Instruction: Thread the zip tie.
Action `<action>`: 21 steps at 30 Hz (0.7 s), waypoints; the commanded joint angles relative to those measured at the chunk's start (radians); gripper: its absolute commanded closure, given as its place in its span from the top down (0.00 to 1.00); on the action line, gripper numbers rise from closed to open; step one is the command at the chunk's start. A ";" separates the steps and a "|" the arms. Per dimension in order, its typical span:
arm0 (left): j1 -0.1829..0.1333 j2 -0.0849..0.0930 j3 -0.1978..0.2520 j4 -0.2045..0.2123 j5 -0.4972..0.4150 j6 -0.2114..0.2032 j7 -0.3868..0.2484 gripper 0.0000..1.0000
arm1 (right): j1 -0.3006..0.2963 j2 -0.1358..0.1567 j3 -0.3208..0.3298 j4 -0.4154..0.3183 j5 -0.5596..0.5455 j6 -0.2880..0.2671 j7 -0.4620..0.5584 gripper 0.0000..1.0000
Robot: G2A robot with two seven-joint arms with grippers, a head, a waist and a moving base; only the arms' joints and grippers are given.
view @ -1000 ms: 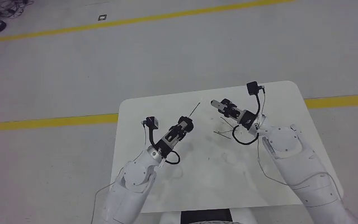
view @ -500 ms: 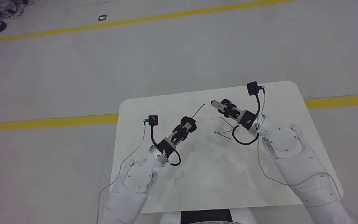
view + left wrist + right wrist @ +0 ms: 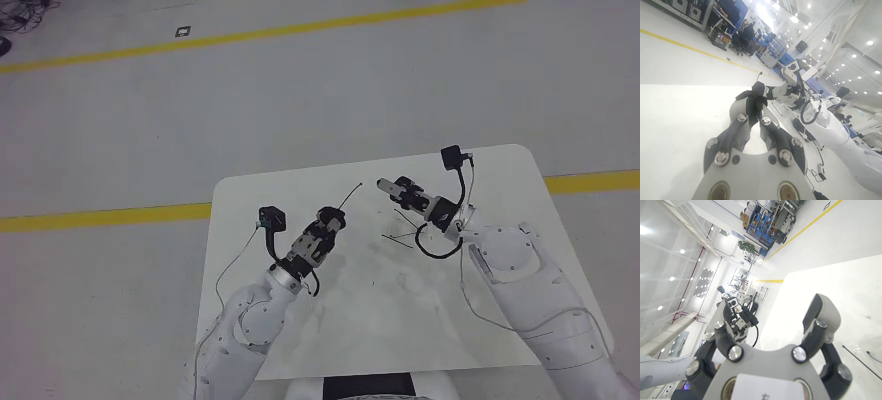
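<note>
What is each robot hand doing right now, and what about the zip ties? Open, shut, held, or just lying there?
left gripper, fingers shut on the zip tie.
right gripper, fingers open, holding nothing.
zip tie, held, sticking out straight, not looped.
spare zip ties, lying loose on the table.

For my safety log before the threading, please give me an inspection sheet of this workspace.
Surface: white table, faint marks.
Job's things: zip tie held in left pincer, its free end toward right pincer.
Clutter: loose ties lying near the right pincer.
Pincers: left shut on the zip tie; right open, empty.
Cables: black cable loop behind the right pincer.
Surroundings: yellow floor lines.
</note>
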State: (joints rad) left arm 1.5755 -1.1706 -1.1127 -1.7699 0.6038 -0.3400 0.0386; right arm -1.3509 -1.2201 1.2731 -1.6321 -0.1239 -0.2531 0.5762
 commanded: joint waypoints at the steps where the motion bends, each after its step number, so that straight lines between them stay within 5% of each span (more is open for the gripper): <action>1: 0.000 0.000 -0.001 0.000 -0.001 0.000 -0.005 0.00 | 0.000 0.000 0.000 0.000 0.000 0.000 0.000 1.00; 7: -0.008 0.001 0.000 -0.002 0.034 0.000 0.001 0.00 | 0.000 -0.001 0.005 -0.002 0.082 0.042 0.016 1.00; 21: 0.019 0.043 -0.018 -0.010 0.670 0.000 0.200 0.00 | 0.093 0.017 0.069 0.143 0.497 0.286 0.440 1.00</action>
State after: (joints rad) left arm 1.5955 -1.1330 -1.1308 -1.7809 1.2151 -0.3400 0.2241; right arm -1.2689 -1.2043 1.3441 -1.5060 0.3523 0.0082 0.9740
